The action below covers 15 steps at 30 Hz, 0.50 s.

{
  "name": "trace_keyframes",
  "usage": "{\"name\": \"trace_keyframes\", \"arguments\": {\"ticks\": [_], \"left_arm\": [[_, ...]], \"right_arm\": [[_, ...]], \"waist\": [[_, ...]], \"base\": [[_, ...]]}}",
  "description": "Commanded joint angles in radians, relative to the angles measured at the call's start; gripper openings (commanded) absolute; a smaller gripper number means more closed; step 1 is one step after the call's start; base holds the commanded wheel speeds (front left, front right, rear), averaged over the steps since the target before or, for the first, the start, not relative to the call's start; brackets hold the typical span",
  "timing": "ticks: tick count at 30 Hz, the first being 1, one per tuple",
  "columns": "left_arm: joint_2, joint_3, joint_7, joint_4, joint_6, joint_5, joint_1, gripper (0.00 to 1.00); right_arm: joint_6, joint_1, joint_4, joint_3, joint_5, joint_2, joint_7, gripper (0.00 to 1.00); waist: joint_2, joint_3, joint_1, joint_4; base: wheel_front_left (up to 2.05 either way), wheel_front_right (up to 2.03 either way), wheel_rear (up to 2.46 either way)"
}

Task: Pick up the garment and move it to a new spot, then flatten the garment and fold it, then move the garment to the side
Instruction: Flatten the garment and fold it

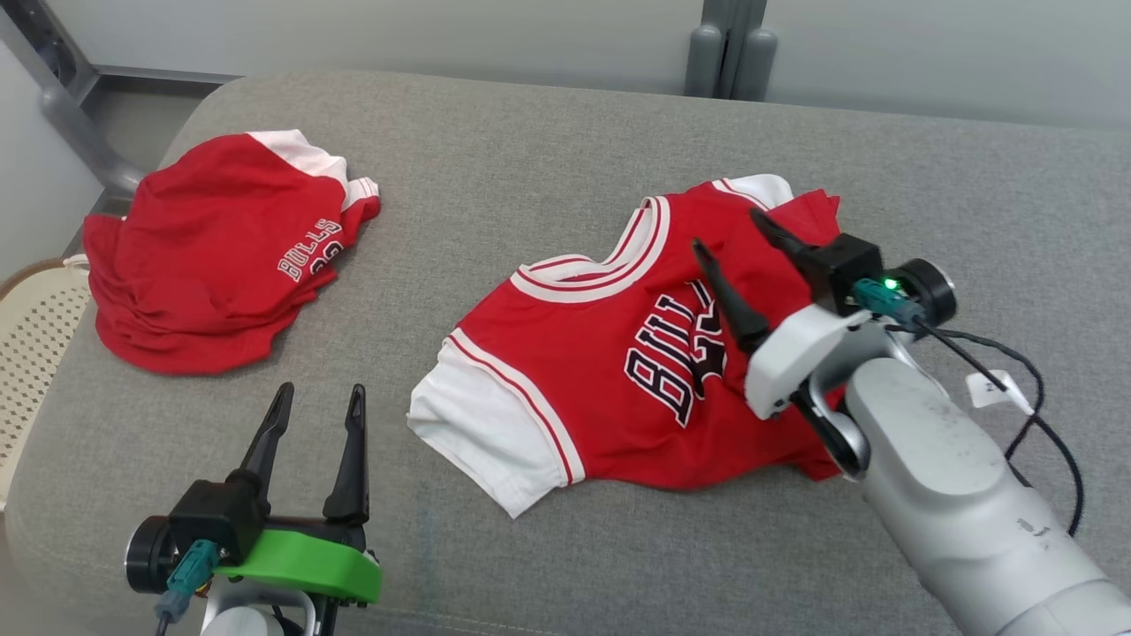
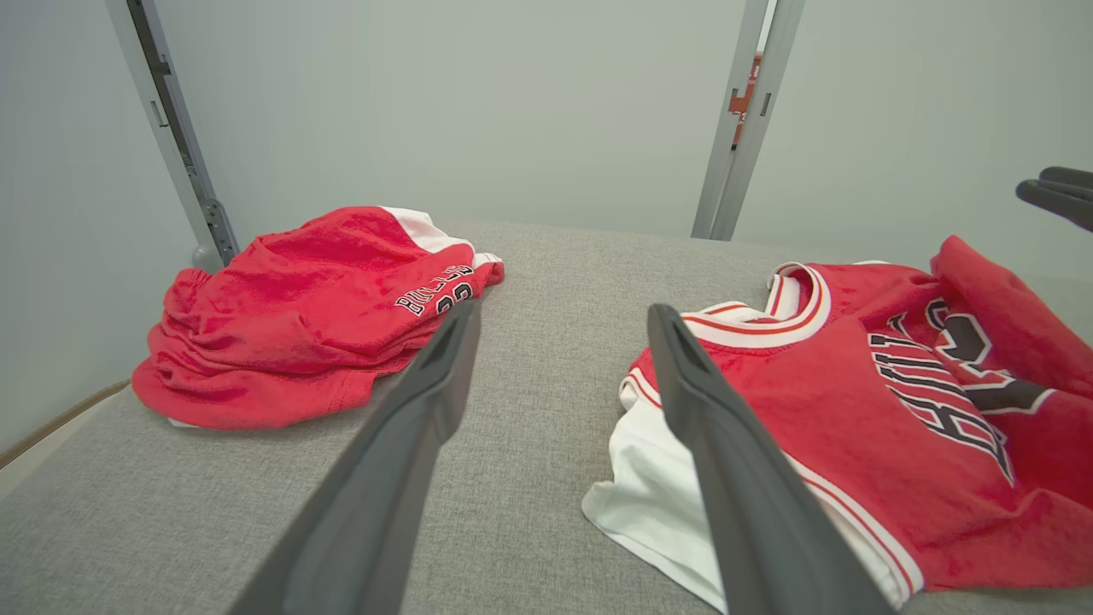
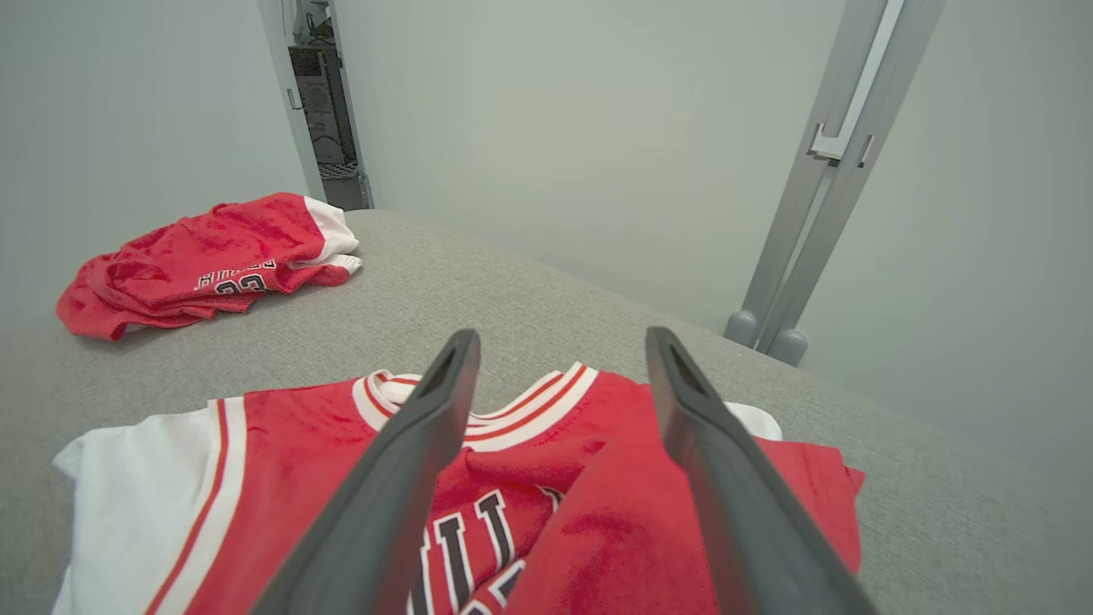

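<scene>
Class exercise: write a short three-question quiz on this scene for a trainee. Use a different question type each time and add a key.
1. True or false: the right gripper is clamped on the spread jersey.
2. Multiple choice: the bunched red garment lies (A) on the grey cushion, to the robot's left of the jersey; (B) under the jersey; (C) on the floor.
3. Short answer: what colour is the jersey's sleeve nearest the left gripper?
Key: 1 false, its jaws stand open above the jersey. 2 A. 3 white.
</scene>
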Motion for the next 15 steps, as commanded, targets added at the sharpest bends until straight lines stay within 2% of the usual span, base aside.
{"name": "trace_keyframes", "arguments": {"ticks": [1,6,15], "left_arm": [[0.001,0.005,0.000,-0.004,-0.002,0.012,0.014,1.00],[-0.002,0.008,0.000,-0.010,-0.002,0.015,0.012,1.00],[-0.006,0.002,0.000,-0.017,-0.002,0.016,0.003,1.00]], "right_arm": [[-0.002,0.032,0.003,-0.025,-0.013,-0.015,-0.002,1.00],[-0.002,0.097,0.035,-0.114,-0.032,-0.080,-0.001,1.00],[-0.002,0.205,0.080,-0.076,0.012,-0.086,0.066,1.00]], "waist": [[0.0000,-0.009,0.0000,-0.016],[0.0000,-0.006,0.0000,-0.028],[0.0000,0.016,0.0000,-0.030]], "base": [[0.00,0.00,0.00],[0.00,0.00,0.00],[0.00,0.00,0.00]]}}
